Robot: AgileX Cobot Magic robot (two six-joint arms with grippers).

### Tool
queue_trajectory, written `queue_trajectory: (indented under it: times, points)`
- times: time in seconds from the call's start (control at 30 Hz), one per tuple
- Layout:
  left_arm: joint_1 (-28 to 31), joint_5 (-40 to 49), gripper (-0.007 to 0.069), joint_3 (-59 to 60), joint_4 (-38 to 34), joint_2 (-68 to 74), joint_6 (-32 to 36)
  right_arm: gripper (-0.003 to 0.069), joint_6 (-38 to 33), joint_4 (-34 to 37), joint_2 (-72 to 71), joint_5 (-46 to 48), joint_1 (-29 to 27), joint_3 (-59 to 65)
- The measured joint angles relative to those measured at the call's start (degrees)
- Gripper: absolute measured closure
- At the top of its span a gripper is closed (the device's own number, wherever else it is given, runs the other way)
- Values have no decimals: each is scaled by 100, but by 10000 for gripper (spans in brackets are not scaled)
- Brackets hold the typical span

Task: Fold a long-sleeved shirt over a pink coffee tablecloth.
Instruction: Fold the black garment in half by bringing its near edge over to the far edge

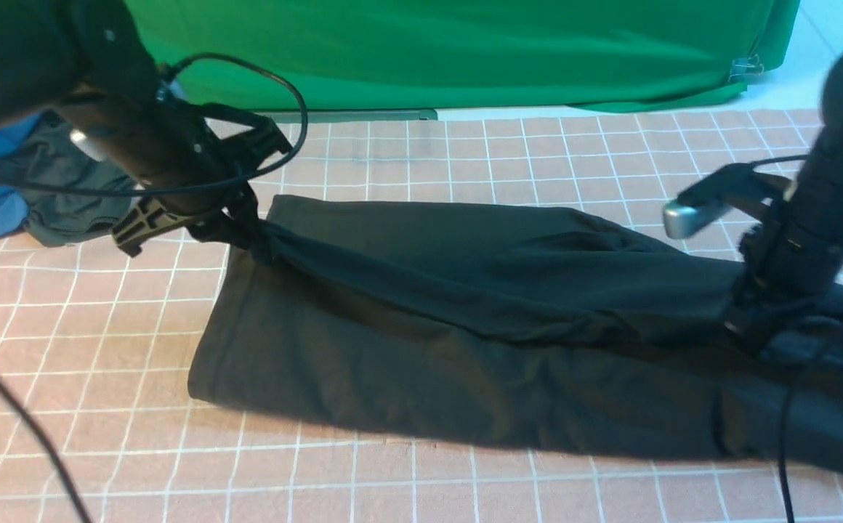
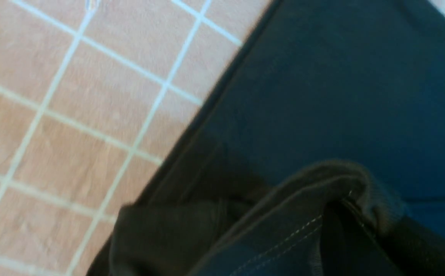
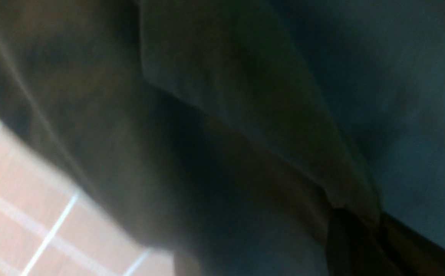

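The long-sleeved shirt [image 1: 465, 327] lies in a long band across the pink coffee tablecloth [image 1: 102, 349]. From my remote station, the left gripper [image 1: 243, 229] pinches the shirt's lifted far-left corner, and the right gripper [image 1: 748, 330] is clamped on bunched fabric near its right end. Behind hangs a green backdrop [image 1: 465, 51].

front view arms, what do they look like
Both arms are black, rounded tubes. The left arm has a thin black cable looping off it. The left tool is black ribbed plastic. The right arm carries a silver rounded piece near its wrist, and a second cable hangs below it. No markings are readable.
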Motion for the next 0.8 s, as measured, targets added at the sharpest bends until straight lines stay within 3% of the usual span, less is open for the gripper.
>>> queue_trajectory:
  times: [0.07, 0.17, 0.27, 0.37, 0.63, 0.8]
  points:
    - [14, 3, 593, -136, 0, 223, 45, 596, 193, 7, 249, -14, 0, -271]
    - [14, 20, 593, -253, -34, 437, 160, 515, 670, 24, 477, 13, 0, -793]
    - [14, 97, 593, -279, -42, 487, 245, 333, 895, 65, 439, 353, 73, -1249]
    - [14, 164, 593, -297, -42, 486, 275, 239, 865, 60, 227, 481, 294, -1269]
    - [14, 323, 593, -297, -110, 486, 438, 253, 643, -21, 48, 23, 1214, -481]
    - [14, 366, 593, -297, -115, 486, 508, 176, 828, -454, 53, -862, 1381, 54]
